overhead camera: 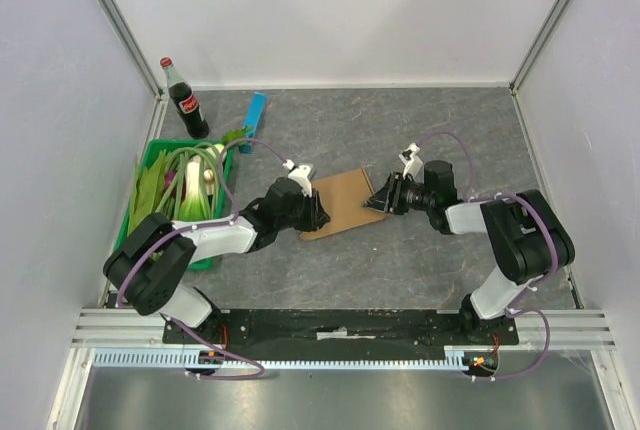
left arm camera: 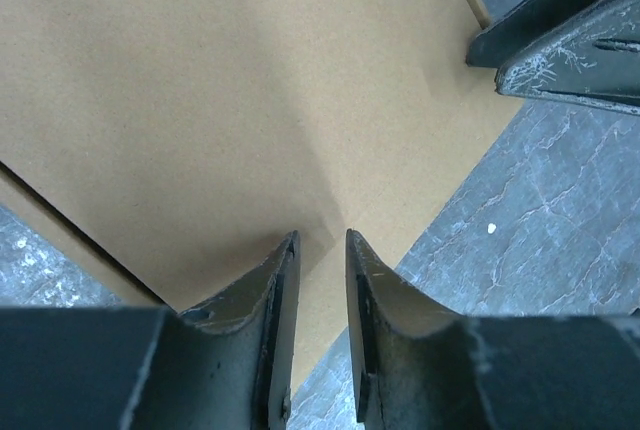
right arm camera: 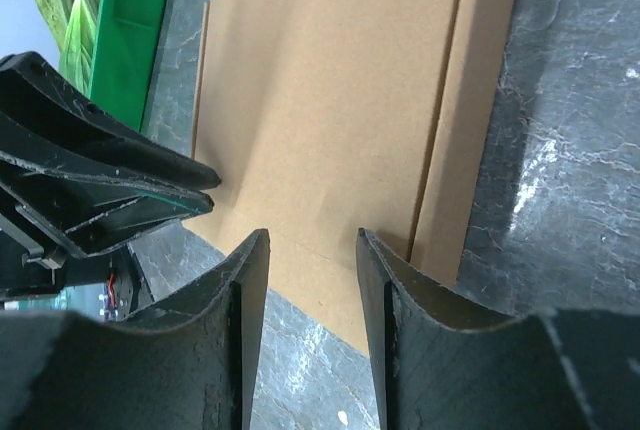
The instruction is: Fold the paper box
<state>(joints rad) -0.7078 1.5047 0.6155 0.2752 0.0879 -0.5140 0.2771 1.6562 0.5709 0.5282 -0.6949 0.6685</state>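
The paper box [overhead camera: 345, 198] is a flat brown cardboard blank lying on the grey table between my two arms. My left gripper [overhead camera: 318, 214] hovers over its left corner. In the left wrist view the cardboard [left arm camera: 220, 100] fills the frame, and the left gripper [left arm camera: 322, 235] stands narrowly open above its near corner with nothing pinched. My right gripper [overhead camera: 376, 198] is at the blank's right edge. In the right wrist view it [right arm camera: 313, 233] is open over the blank's edge [right arm camera: 330, 100], beside a creased side flap [right arm camera: 480, 100]. Each gripper's black fingers show in the other's view.
A green crate [overhead camera: 143, 165] of leafy greens stands at the left, with a cola bottle [overhead camera: 185, 100] and a slim blue bar [overhead camera: 253, 122] behind it. White walls enclose the table on three sides.
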